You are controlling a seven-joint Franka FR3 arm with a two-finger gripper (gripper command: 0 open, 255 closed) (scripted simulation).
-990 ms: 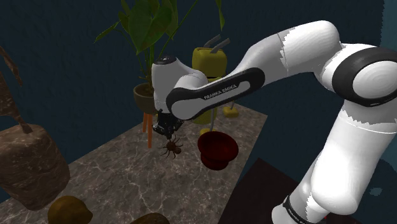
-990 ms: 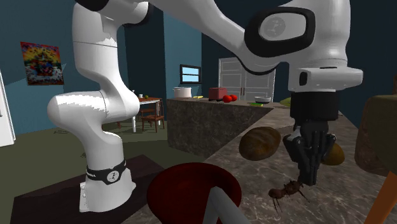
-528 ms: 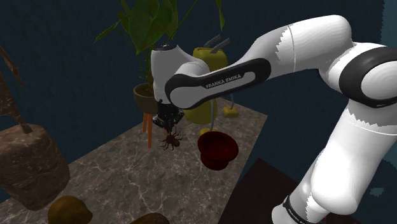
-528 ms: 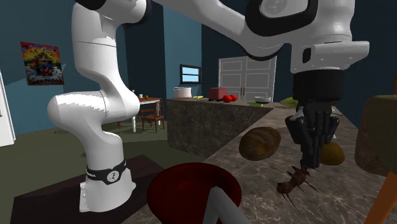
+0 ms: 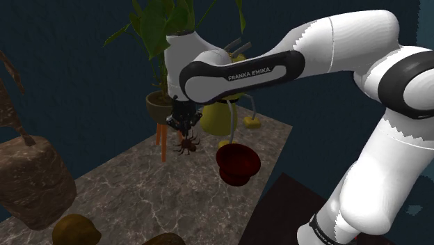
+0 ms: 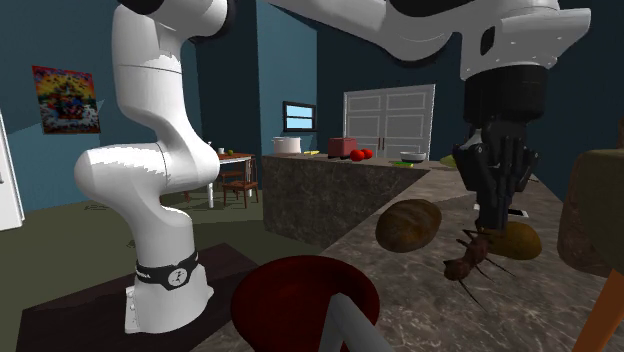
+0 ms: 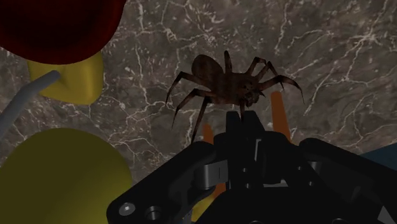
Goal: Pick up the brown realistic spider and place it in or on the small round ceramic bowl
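While my fingers [image 6: 492,205] pinch the brown spider [image 6: 472,260] above the counter [image 5: 132,188] (a thin, dangling hold), haste risks dropping it. I should swing slowly over the dark red bowl [image 5: 238,161], then release.

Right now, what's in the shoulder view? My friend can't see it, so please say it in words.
The black pincer holds a brown spider in the air above a dark marbled table. A dark red bowl sits to the spider's right in this view, under the white arm.
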